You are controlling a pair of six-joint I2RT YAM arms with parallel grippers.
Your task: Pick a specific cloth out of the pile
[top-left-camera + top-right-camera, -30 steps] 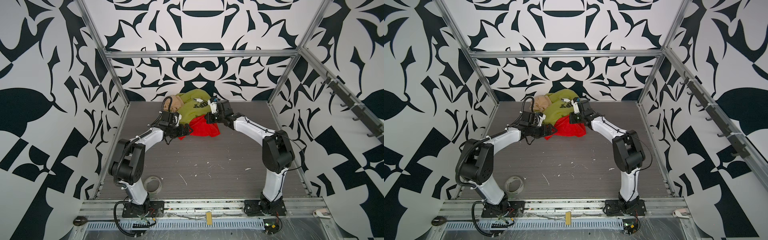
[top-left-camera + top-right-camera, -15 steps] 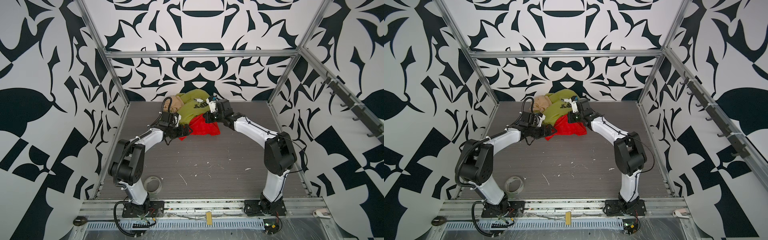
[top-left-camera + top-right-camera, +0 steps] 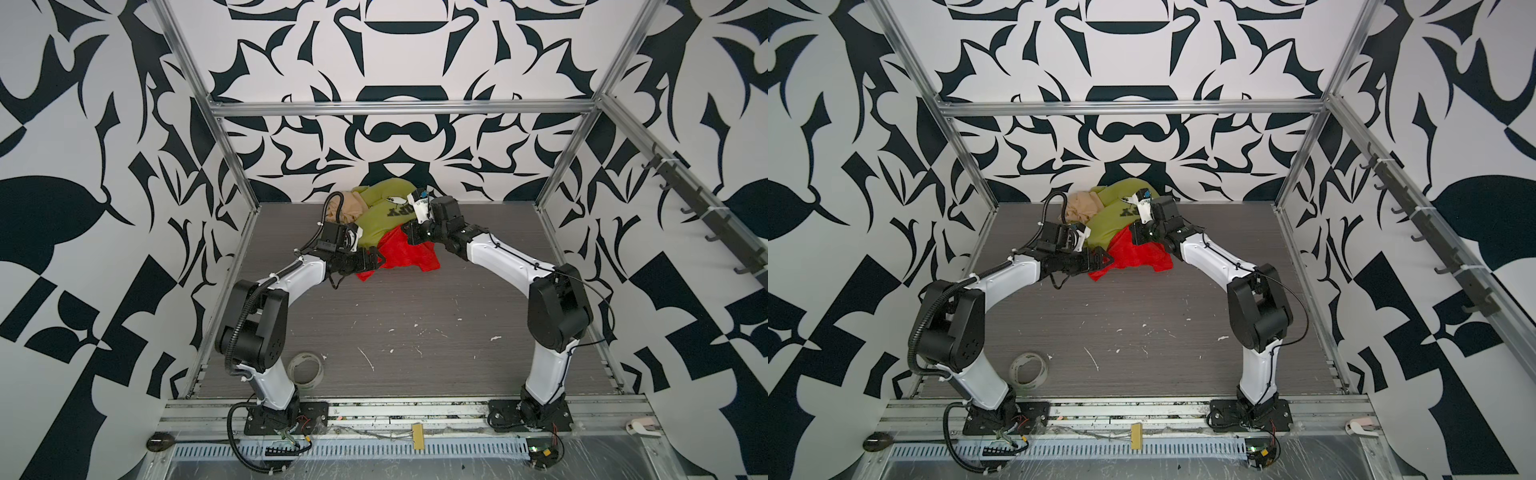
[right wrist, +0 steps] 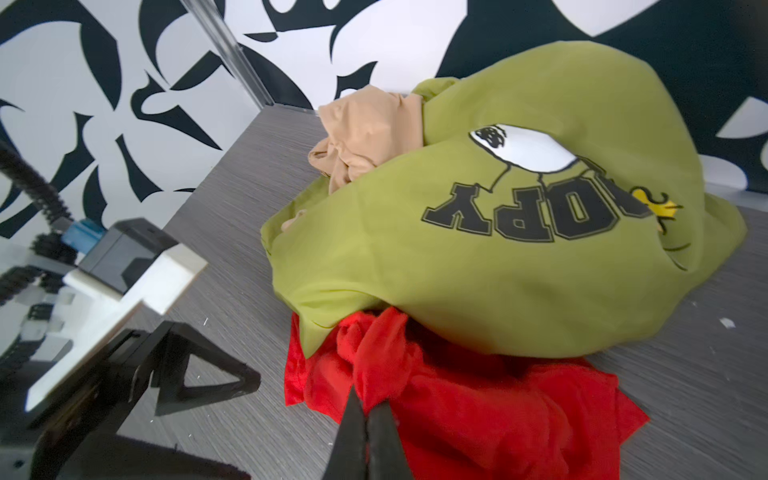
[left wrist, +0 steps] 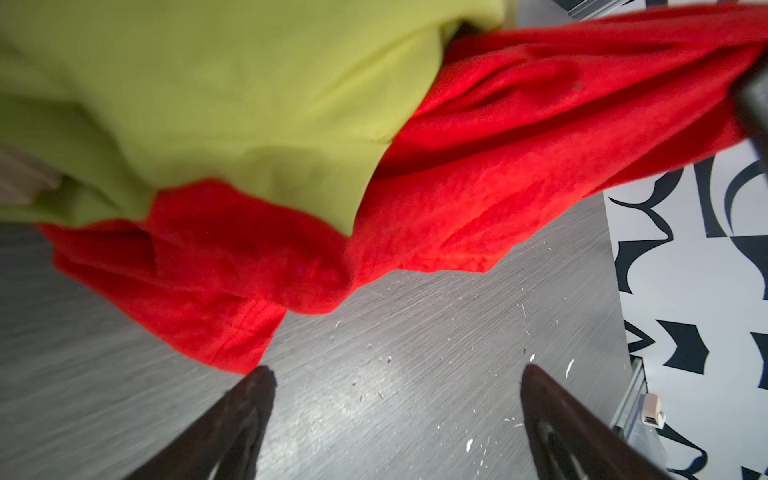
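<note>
At the upper centre of both top views, your red cloth [image 3: 409, 255] lies on the counter [image 3: 415, 332], its upper edge tucked under the pile [image 3: 380, 216], a green shirt [image 4: 498, 249] with a beige cloth [image 4: 365, 133] beside it; your right pincer [image 4: 368, 409] is clamped together on a bunched red fold; your left pincer [image 5: 395, 370] stands wide apart, just beside the cloth's corner.

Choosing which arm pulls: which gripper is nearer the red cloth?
Right. The right gripper is shut on a bunched fold of the red cloth; the left gripper, jaws open, sits just at the cloth's edge, gripping nothing.
</note>
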